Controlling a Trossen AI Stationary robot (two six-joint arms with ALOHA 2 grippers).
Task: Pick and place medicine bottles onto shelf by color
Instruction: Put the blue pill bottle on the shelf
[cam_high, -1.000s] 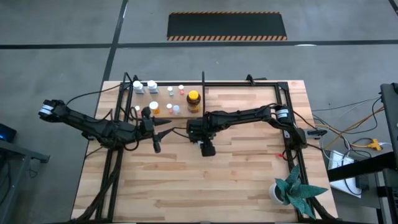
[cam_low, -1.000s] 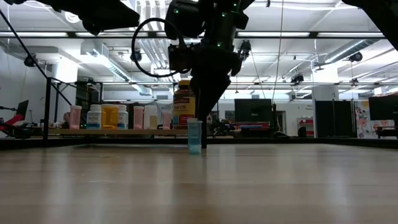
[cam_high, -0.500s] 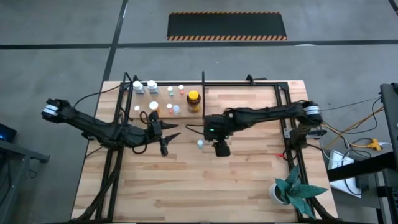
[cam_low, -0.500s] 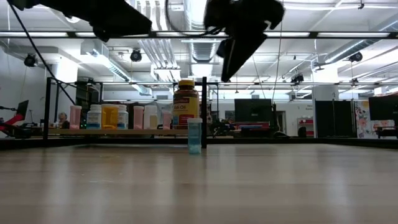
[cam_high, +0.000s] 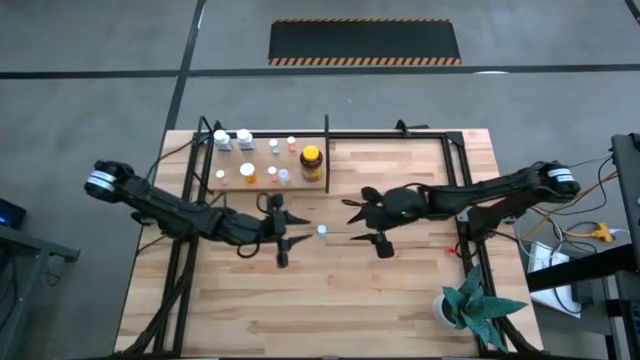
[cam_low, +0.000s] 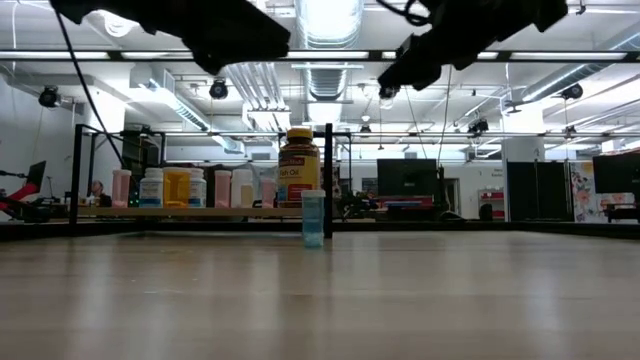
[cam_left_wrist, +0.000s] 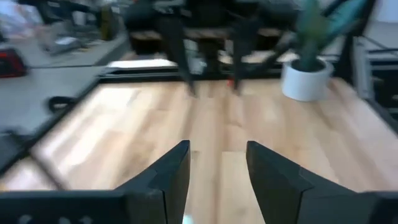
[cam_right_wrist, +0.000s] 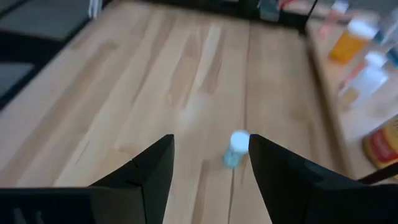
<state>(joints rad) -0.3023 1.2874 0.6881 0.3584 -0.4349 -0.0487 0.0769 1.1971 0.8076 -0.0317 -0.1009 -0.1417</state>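
Observation:
A pale blue bottle (cam_high: 322, 231) stands upright on its base on the wooden table, alone near the middle; it also shows in the low view (cam_low: 313, 218) and in the right wrist view (cam_right_wrist: 236, 149). My left gripper (cam_high: 298, 228) is open just left of it, above the table. My right gripper (cam_high: 351, 221) is open just right of it, also raised, with the bottle ahead of its fingers (cam_right_wrist: 158, 163). The shelf (cam_high: 260, 158) at the far left carries several small bottles and the amber jar (cam_high: 312, 160).
A white pot with a green plant (cam_high: 452, 308) stands at the near right corner and shows in the left wrist view (cam_left_wrist: 305, 78). The shelf's black divider post (cam_high: 327, 135) stands beside the amber jar. Bare wood (cam_high: 330, 300) lies toward the near edge.
My right gripper has let go of the pale blue bottle, risen and drawn back toward the table's right edge, turning its fingers to point left. The bottle stays upright where it was set. My left gripper has moved right, toward the bottle.

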